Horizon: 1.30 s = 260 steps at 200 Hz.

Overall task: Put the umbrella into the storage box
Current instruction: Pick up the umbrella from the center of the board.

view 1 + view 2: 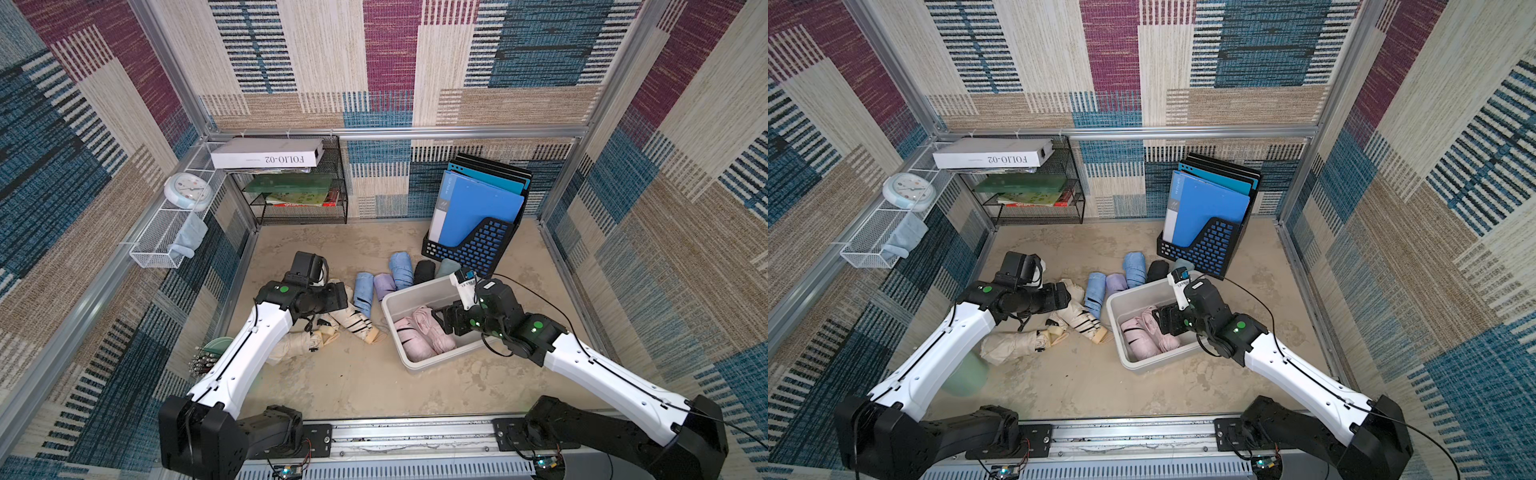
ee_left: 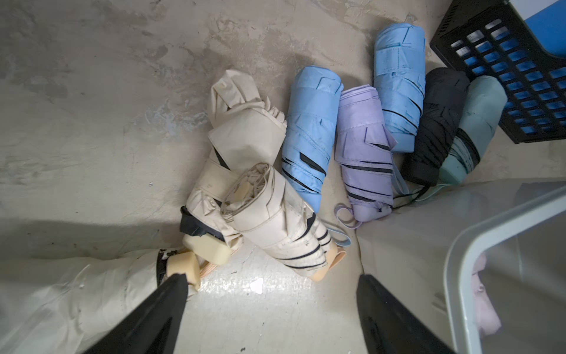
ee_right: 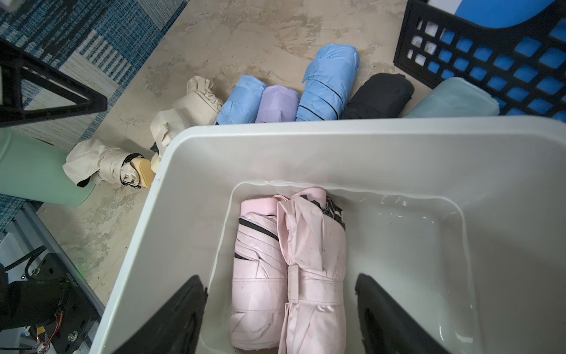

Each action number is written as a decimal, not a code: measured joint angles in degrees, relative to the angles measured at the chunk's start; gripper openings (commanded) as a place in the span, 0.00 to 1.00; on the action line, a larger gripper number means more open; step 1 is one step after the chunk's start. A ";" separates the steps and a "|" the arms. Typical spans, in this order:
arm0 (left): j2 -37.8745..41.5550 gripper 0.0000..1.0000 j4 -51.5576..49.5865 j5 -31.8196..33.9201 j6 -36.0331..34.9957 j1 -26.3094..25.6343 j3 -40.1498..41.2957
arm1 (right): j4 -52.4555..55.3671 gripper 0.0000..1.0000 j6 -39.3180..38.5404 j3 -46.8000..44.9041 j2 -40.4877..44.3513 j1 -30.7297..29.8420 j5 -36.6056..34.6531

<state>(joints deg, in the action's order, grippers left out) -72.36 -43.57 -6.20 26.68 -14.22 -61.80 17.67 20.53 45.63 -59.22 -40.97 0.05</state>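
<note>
Top views, storage box: the off-white storage box [image 1: 391, 328] sits on the surface [image 1: 353, 386] near the right arm, with two pink umbrellas [image 1: 415, 338] side by side inside.
Top views, right hand: the right hand [image 1: 438, 320] hangs over the box interior.
Top views, loose umbrellas: cream umbrellas [image 1: 1084, 322] lie left of the box, partly under the left arm. A row of folded umbrellas [image 1: 1116, 284] lies behind the box.
Left wrist, left hand: the left hand [image 2: 271, 277] is spread wide and empty over bare surface, with the cream umbrellas [image 2: 269, 214] just ahead and the box rim [image 2: 456, 291] beside it.
Right wrist, right hand: the right hand [image 3: 278, 277] is spread apart and grips nothing, above the pink umbrellas [image 3: 260, 275] on the box floor.
</note>
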 measured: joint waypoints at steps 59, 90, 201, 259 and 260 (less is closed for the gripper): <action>1.05 0.93 10.29 -4.42 23.74 -5.05 14.45 | -0.04 0.81 0.42 -0.44 1.68 -0.02 -0.96; 0.42 0.96 18.64 -4.20 32.44 -5.44 20.70 | -0.04 0.81 0.94 -0.52 1.66 -0.02 -1.09; -8.85 0.80 37.68 -1.07 44.06 -5.57 24.33 | 0.00 0.79 1.73 -0.63 2.01 -0.07 -0.87; -10.27 0.64 43.87 -0.07 46.69 -5.66 25.86 | 0.83 0.79 2.21 -0.15 2.29 -0.07 -0.87; -10.25 0.63 43.91 -0.02 46.73 -5.66 25.90 | 0.87 0.79 2.21 -0.13 2.29 -0.07 -0.87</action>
<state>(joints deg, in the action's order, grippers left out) -82.61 0.34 -6.22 73.41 -19.88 -35.90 18.55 22.74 45.50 -56.93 -41.04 -0.82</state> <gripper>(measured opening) 0.662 0.790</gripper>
